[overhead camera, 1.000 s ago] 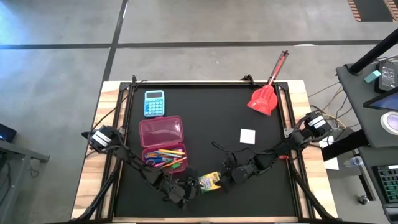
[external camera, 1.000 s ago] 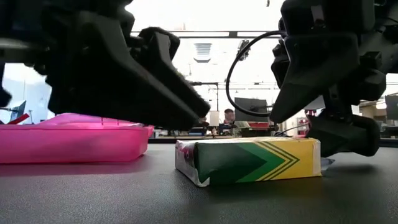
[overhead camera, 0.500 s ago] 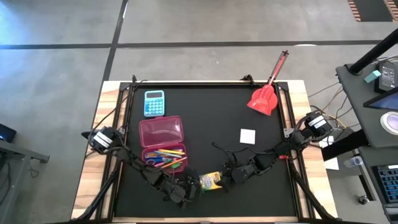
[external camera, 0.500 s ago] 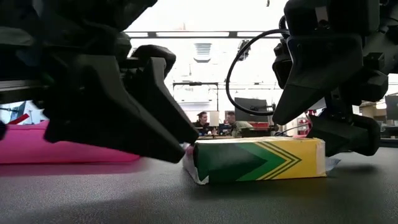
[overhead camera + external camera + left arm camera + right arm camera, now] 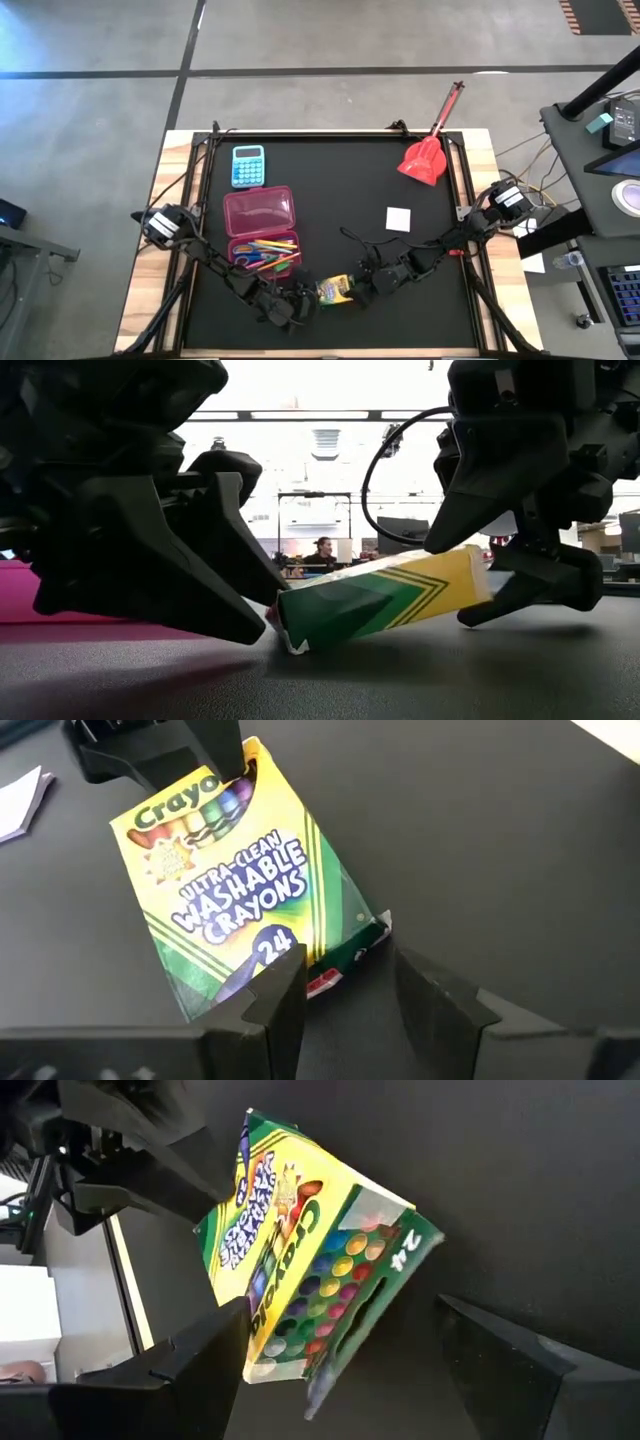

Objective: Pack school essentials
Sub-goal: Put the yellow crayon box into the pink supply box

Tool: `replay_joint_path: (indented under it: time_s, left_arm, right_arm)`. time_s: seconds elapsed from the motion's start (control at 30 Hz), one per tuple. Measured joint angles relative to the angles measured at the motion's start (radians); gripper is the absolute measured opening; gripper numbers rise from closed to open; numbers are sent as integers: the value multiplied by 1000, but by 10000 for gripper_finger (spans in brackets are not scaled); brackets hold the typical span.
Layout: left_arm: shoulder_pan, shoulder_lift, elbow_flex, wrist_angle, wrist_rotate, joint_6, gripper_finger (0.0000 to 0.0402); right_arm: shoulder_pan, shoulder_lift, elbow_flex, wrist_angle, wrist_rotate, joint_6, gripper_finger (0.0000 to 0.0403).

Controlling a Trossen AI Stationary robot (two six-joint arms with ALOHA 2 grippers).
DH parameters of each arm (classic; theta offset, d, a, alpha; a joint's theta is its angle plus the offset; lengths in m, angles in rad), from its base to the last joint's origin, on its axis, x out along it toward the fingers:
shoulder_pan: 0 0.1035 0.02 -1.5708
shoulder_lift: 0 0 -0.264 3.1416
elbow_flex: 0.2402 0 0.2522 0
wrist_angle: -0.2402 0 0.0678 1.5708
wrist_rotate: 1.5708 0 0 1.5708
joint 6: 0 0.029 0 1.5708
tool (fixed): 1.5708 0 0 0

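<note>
The yellow-and-green cardboard crayon box (image 5: pixel 380 605) sits near the front edge of the black counter (image 5: pixel 380 170), caught between the two hands. In the low view it is tilted: the end toward the left hand (image 5: pixel 215 595) rests on the counter, while the end toward the right hand (image 5: pixel 490 565) is lifted. One right finger lies over that raised end and the other sits beneath it, with the fingers spread wide around the box. The left hand (image 5: pixel 345 990) has its fingers moderately apart, one fingertip overlapping the box's lower corner and the other clear of it beside the torn flap; whether it actually grips the box cannot be told.

From above, the box (image 5: pixel 338 291) shows only as a small patch between the dark arms. Behind it stands the open pink plastic pencil case (image 5: pixel 261 228), holding coloured pencils and pens (image 5: pixel 266 250). In the low view the case is mostly hidden behind the left hand.
</note>
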Motion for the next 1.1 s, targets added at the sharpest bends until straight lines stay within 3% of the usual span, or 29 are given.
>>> replay_joint_path:
  time_s: [0.5,1.1]
  left_arm:
    - [1,2,-13,48,-13,22,132]
    - [2,11,-35,88,-17,5,132]
  right_arm:
    - [-5,10,2,76,36,-3,302]
    - [-9,84,36,101,6,5,302]
